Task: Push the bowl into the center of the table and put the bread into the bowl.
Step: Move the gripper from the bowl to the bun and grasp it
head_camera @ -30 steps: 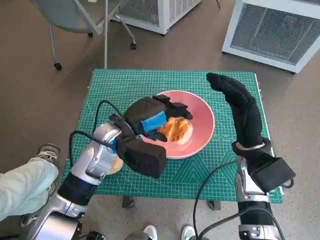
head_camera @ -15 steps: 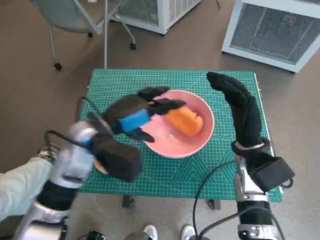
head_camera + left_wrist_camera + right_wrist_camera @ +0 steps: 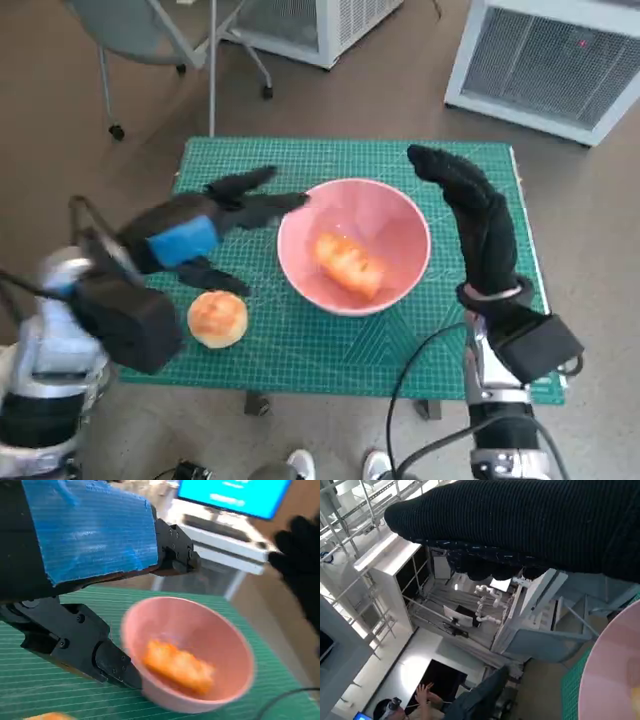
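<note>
One bread (image 3: 350, 263) lies in the bowl (image 3: 400, 215), mid-table.
Left hand (image 3: 200, 232) spread, empty, beside the rim; right hand (image 3: 468, 205) flat, holding nothing; a bun (image 3: 217, 318) sits outside, likely next.

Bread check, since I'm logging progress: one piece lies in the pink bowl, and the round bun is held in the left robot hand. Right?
Not quite. The bread does lie in the bowl, but the bun is not held: the head view shows it lying on the mat, with the left robot hand open above it.
</note>
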